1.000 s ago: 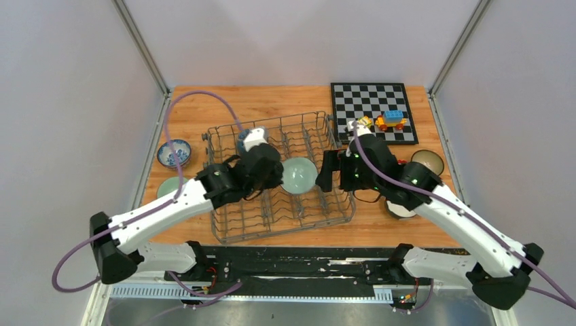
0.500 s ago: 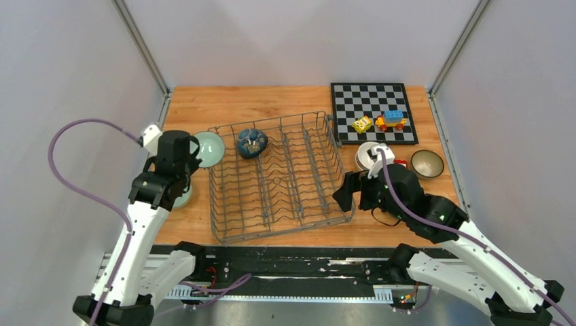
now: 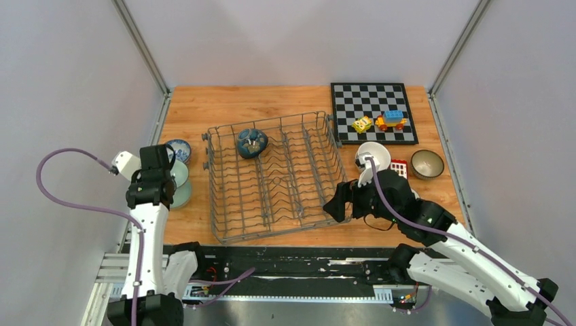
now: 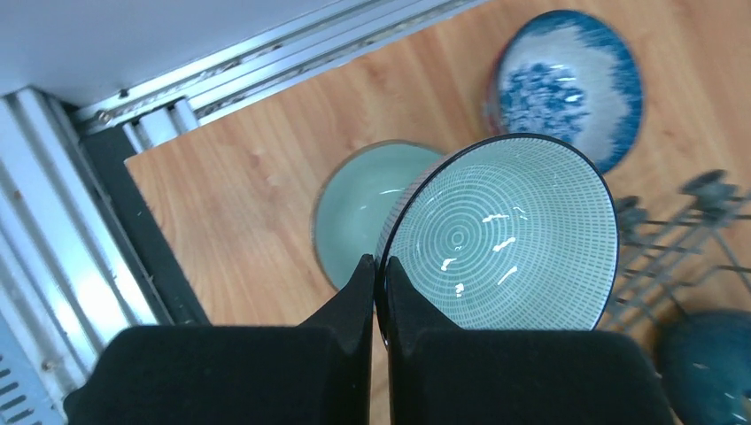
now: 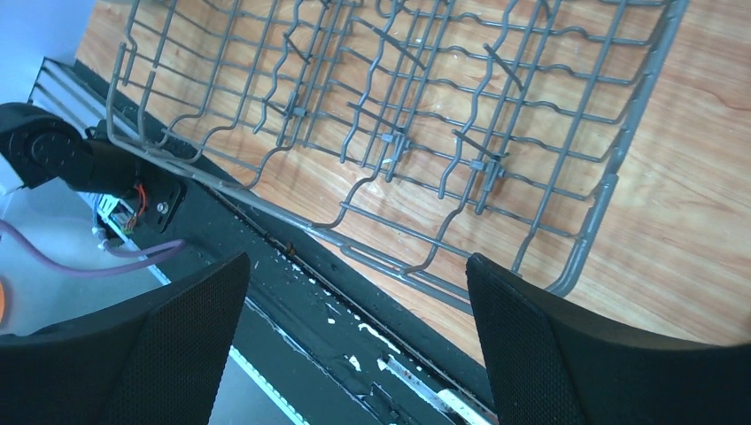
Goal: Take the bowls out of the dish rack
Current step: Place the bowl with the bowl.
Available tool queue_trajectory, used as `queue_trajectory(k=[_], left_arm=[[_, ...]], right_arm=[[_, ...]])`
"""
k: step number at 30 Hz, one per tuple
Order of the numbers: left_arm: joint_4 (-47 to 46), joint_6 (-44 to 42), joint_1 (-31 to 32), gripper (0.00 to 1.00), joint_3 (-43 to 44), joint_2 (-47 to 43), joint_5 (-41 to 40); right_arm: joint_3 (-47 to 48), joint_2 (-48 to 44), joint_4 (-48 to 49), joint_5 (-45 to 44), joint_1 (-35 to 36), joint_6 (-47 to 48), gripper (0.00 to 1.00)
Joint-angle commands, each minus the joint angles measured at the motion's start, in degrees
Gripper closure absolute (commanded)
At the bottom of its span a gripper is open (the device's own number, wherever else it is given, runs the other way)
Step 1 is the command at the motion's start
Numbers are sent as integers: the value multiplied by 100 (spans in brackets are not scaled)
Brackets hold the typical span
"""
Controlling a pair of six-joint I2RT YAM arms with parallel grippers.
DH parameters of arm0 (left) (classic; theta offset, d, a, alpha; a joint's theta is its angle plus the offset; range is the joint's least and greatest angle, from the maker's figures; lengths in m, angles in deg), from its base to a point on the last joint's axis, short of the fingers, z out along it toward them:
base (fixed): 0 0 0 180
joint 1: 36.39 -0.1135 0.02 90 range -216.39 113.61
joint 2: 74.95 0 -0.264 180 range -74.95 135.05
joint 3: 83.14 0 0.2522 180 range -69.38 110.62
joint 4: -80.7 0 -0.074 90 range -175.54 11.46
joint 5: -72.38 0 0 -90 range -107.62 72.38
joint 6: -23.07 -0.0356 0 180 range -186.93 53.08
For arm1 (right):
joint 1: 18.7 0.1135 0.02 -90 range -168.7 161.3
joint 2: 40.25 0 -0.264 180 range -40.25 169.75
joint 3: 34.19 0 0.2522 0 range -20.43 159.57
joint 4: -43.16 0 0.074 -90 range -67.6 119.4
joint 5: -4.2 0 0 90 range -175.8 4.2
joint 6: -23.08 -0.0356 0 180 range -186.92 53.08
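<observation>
The left claw (image 4: 379, 266) was clenched on the near rim of a pale green ringed bowl (image 4: 500, 235), holding it off the tabletop (image 3: 204, 109) to the left of the dish rack (image 3: 285, 229). It hung partly over a plain pale green bowl (image 4: 354, 212), with a blue-and-white bowl (image 4: 567, 84) just beside. The step looked like setting this bowl down, probably nested in the plain one. Since the pinch took only the rim, the bowl would want to swing. A slow, straight descent centred over the lower bowl seemed best, with release only once the base was seated and care taken not to clip the blue-and-white bowl. The right claw (image 5: 354, 336) hung released and empty over the rack's near right corner. One dark teal bowl (image 3: 252, 142) sat in the rack's far left part, likely the next pick.
</observation>
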Motion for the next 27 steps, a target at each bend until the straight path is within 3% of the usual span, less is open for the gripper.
queue_trajectory(k=[1,6,27], left_arm=[[-585,201,-466,100,-532,-196,176],[-1043,515,-576,100,-1060,-391,580],[-1738,586,-807,100,-1801,-461,449]], right_arm=[[-163,-147,315,405,60,228,6],[-150,-141,342,527,57,324,7],[-314,39,551,787,59,282,8]])
